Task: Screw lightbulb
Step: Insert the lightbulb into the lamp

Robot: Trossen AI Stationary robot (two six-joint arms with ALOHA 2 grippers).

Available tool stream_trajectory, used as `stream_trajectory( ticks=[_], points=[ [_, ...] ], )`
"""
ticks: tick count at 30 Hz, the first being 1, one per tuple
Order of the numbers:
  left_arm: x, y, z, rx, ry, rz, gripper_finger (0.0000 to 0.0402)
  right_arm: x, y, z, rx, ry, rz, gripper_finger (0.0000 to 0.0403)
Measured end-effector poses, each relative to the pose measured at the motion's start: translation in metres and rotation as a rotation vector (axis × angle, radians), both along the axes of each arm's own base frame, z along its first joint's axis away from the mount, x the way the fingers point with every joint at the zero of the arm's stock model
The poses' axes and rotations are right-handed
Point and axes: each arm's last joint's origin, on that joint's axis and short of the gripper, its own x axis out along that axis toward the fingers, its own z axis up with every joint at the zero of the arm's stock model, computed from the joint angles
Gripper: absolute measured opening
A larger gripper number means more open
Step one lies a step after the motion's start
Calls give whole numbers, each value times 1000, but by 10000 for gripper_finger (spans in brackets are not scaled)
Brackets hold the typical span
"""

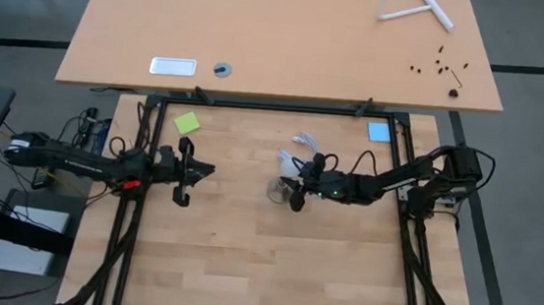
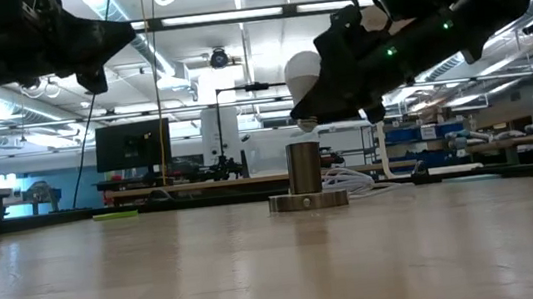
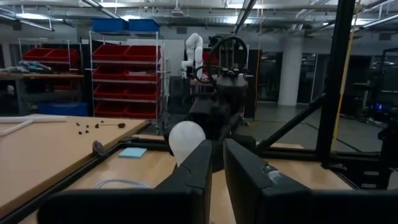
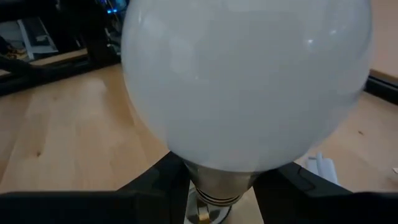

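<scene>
Right gripper (image 2: 316, 99): closed on the lightbulb (image 2: 304, 71), fingers pinching its narrow neck just above the metal thread
Lightbulb: in the air, screw end pointing down, just over the socket (image 2: 306, 178) and not yet in it
Socket: upright cylinder on a round base, white cord (image 1: 303, 140) trailing behind
Left gripper (image 1: 194, 170): waits well apart on the table's left, fingers (image 3: 193, 177) nearly together, holding nothing
Handling: probably light, smooth, slippery and fragile; thin glass will not take a hard squeeze
Where to hold: at the stiffer neck near the base, as now
</scene>
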Motion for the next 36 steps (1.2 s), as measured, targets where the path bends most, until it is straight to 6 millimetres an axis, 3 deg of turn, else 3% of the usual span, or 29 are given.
stream_trajectory(
  ticks=[17, 36],
  points=[
    [0, 0, 0, -1, 2, 3, 46, 14, 8, -26, -21, 32, 21, 158],
    [0, 0, 0, -2, 5, 6, 46, 14, 6, -26, 11, 22, -14, 219]
  ],
)
